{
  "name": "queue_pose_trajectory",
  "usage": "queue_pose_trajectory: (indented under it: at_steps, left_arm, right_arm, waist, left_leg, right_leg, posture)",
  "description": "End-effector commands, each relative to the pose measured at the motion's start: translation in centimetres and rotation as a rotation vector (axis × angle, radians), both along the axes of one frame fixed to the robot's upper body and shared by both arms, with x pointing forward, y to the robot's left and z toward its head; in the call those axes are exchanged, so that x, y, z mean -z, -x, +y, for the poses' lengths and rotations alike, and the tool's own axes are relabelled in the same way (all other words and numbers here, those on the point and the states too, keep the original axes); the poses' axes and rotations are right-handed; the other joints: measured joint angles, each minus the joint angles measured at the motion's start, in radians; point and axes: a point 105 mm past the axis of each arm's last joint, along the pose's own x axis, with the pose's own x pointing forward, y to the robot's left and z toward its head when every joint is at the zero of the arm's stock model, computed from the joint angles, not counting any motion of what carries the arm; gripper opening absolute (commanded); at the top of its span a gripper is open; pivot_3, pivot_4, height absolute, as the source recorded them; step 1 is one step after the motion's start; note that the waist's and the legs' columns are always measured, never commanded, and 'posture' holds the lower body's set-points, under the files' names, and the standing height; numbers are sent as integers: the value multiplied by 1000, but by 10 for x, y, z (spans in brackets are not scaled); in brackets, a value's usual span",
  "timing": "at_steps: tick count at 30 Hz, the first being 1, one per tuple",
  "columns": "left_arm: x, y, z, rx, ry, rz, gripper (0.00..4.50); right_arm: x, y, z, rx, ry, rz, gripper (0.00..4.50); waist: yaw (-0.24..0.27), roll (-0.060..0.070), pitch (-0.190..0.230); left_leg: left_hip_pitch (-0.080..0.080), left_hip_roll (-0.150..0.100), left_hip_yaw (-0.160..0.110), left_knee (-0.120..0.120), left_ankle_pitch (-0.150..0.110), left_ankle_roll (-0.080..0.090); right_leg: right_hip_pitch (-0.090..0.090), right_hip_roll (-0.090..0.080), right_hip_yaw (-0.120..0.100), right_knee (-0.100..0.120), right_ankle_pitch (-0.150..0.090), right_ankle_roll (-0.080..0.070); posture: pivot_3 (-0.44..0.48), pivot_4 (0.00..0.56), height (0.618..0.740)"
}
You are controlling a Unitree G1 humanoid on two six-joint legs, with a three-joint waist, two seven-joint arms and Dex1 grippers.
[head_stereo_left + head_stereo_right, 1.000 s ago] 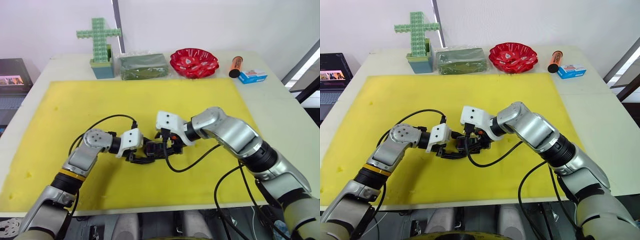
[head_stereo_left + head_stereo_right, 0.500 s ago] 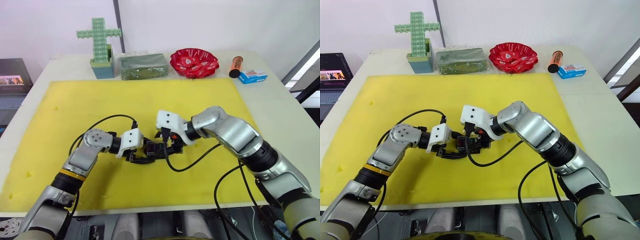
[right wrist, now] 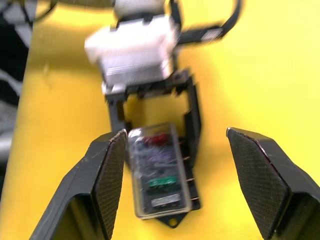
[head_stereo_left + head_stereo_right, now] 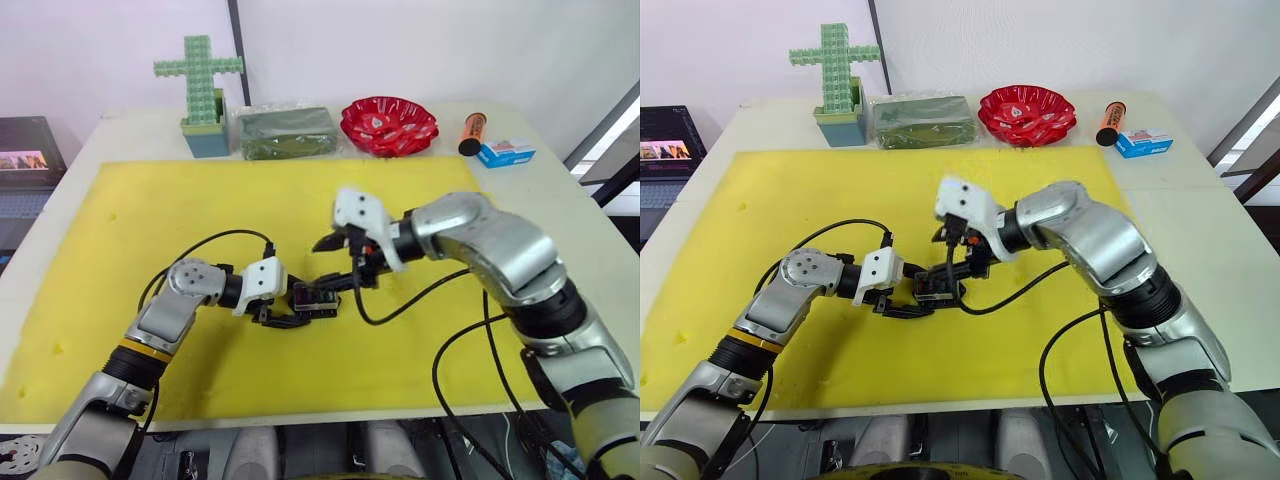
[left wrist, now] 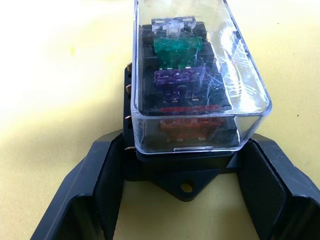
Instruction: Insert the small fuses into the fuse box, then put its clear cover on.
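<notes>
On the yellow mat [image 4: 150, 220] we see our left gripper [image 5: 180, 200] clamped on the base of the fuse box [image 5: 181, 175], the clear cover [image 5: 197, 75] seated over its fuses [image 5: 177, 47], while our right gripper [image 3: 175, 175] hangs above it, spread wide and empty.

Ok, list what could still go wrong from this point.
1. The clear cover sits over the fuse box, but whether it has latched cannot be told; it could lift off.
2. The left gripper flanks the box's base; pulling away carelessly might drag or tip it.
3. The right gripper, open above, could knock the cover if it drops.
</notes>
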Motion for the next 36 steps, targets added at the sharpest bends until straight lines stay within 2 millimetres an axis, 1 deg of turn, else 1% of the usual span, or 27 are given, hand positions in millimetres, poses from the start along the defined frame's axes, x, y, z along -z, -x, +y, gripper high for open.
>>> queue_pose_trajectory:
  at_steps: [1,3,5,7,10,14,20,23,25,26,27,28,30,31,32,33,36]
  left_arm:
    - [1,1,-2,2,-7,0,2983]
    - [1,1,-2,1,-7,-1,2983]
    - [1,1,-1,2,-7,0,2983]
    - [1,1,-1,1,-7,0,2983]
    - [1,0,-1,1,-9,0,2983]
    - [1,0,-1,1,-11,1,2983]
    - [0,0,-1,1,-12,3,2983]
    - [0,1,-1,0,-11,3,2983]
    - [0,1,-1,0,-9,4,2983]
    - [0,1,-1,0,-8,5,2983]
    - [0,2,-2,1,-6,6,2983]
    - [0,2,-2,3,-4,7,2983]
    - [0,3,-3,4,-3,7,2983]
    - [0,3,-3,4,-2,6,2983]
    - [0,3,-3,5,-2,5,2983]
    - [0,3,-3,4,-2,5,2983]
    - [0,3,-3,2,-4,3,2983]
  right_arm:
    - [-12,6,0,-25,-95,-56,3006]
    - [-7,6,-3,-23,-114,-62,2576]
    - [-1,6,-5,-20,-131,-67,1816]
    - [8,5,-7,-17,-143,-78,1162]
    - [13,7,-7,-25,-191,-74,44]
    - [18,6,-6,-21,-223,-65,13]
    - [18,8,1,-44,-250,-49,13]
    - [22,6,1,-29,-241,-47,13]
    - [28,6,2,-23,-246,-10,13]
    - [35,6,2,-14,-237,9,13]
    - [54,5,0,-6,-187,37,13]
    - [82,3,-5,26,-96,72,13]
    - [122,0,-16,63,51,93,13]
    - [135,2,-21,62,104,95,13]
    - [141,3,-25,59,128,97,13]
    - [142,4,-25,58,131,95,13]
    - [137,2,-24,62,107,94,13]
  waist:
    - [0,0,0]
    - [0,0,0]
    - [0,0,0]
    - [0,0,0]
    - [0,0,0]
    - [0,0,0]
    - [0,0,0]
    - [0,0,0]
    - [0,0,0]
    - [0,0,0]
    - [0,0,0]
    - [0,-1,0]
    - [-1,1,-1]
    - [-3,1,-4]
    - [-4,1,-5]
    - [-3,1,-5]
    - [-4,1,-5]
  left_leg:
    - [0,0,0,0,0,0]
    - [0,0,0,0,0,0]
    - [0,0,0,0,0,0]
    - [0,0,0,0,0,0]
    - [0,0,0,0,0,0]
    - [0,0,0,0,0,0]
    - [0,0,0,0,0,0]
    - [0,0,0,0,0,0]
    - [0,0,0,0,0,0]
    - [0,0,0,0,0,0]
    - [0,0,0,0,0,0]
    - [0,0,0,0,0,0]
    - [1,0,0,0,0,0]
    - [1,0,1,0,0,0]
    - [4,0,1,0,0,0]
    - [6,0,0,-1,0,0]
    - [17,1,0,-3,0,0]
  right_leg:
    - [0,0,0,0,0,0]
    - [0,0,0,0,0,0]
    - [0,0,0,0,0,0]
    - [0,0,0,0,0,0]
    - [0,0,0,0,0,0]
    - [0,0,0,0,0,0]
    - [0,0,0,0,0,0]
    - [1,0,0,0,0,0]
    - [1,0,0,0,0,0]
    - [1,0,0,0,0,0]
    - [1,0,0,0,0,0]
    - [1,0,0,0,0,0]
    - [1,0,0,0,0,0]
    - [1,0,1,0,0,0]
    - [4,0,1,0,0,0]
    - [6,1,1,0,-1,-1]
    - [16,1,0,-2,-3,-2]
  posture:
    - [0,150,740]
    - [0,150,740]
    - [0,150,740]
    - [0,150,740]
    - [0,150,740]
    - [0,150,740]
    - [0,150,740]
    - [0,150,740]
    - [0,150,740]
    - [0,150,740]
    - [0,150,740]
    - [0,150,740]
    - [0,150,740]
    - [0,150,740]
    - [0,150,740]
    - [0,150,740]
    - [0,150,740]
